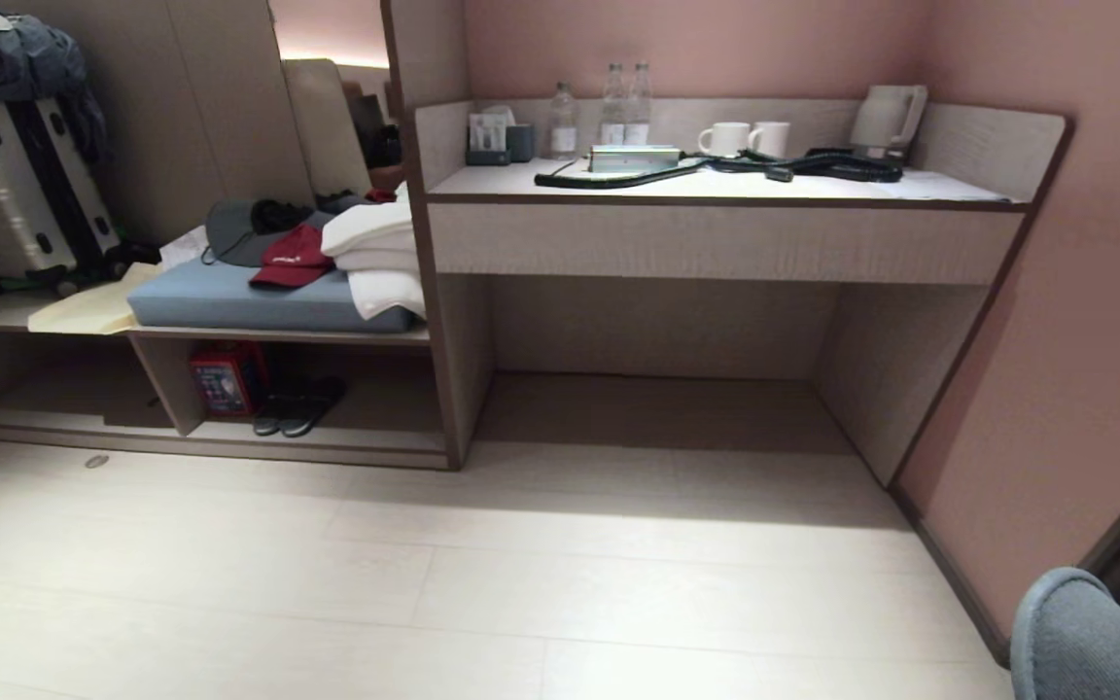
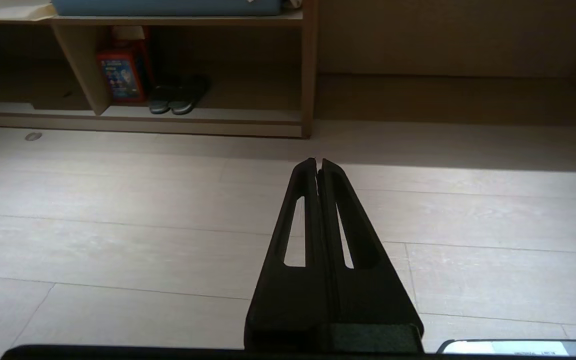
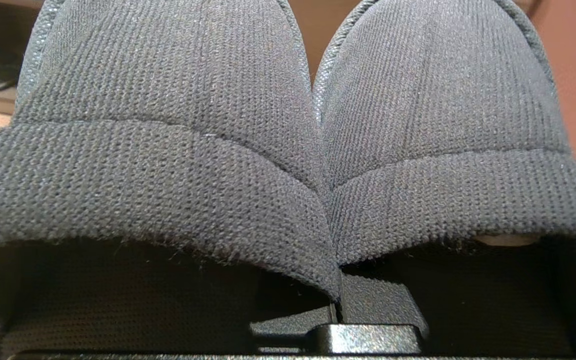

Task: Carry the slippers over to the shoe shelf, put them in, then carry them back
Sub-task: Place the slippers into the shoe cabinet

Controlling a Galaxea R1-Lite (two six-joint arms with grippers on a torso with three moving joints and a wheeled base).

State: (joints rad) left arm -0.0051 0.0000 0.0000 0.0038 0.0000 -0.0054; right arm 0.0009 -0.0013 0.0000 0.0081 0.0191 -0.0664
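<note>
The shoe shelf point(image 1: 327, 442) runs low along the floor at the far left, with dark shoes point(image 1: 297, 408) near its divider panel. The slippers point(image 1: 1095, 632), side by side, are held at the near right, well apart from it. The right hand point(image 3: 338, 320) is clamped on their inner walls. The left hand point(image 2: 318, 162) hangs closed and empty over the floor point(image 2: 118, 240).

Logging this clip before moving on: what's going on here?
The right gripper is shut on the slippers, both pinched together by their inner edges and carried at the robot's right, away from the shoe shelf. That low compartment already holds a pair of dark shoes beside a red box. The left gripper is shut and empty, pointing over the bare floor. The slippers are not yet in the shelf.
</note>
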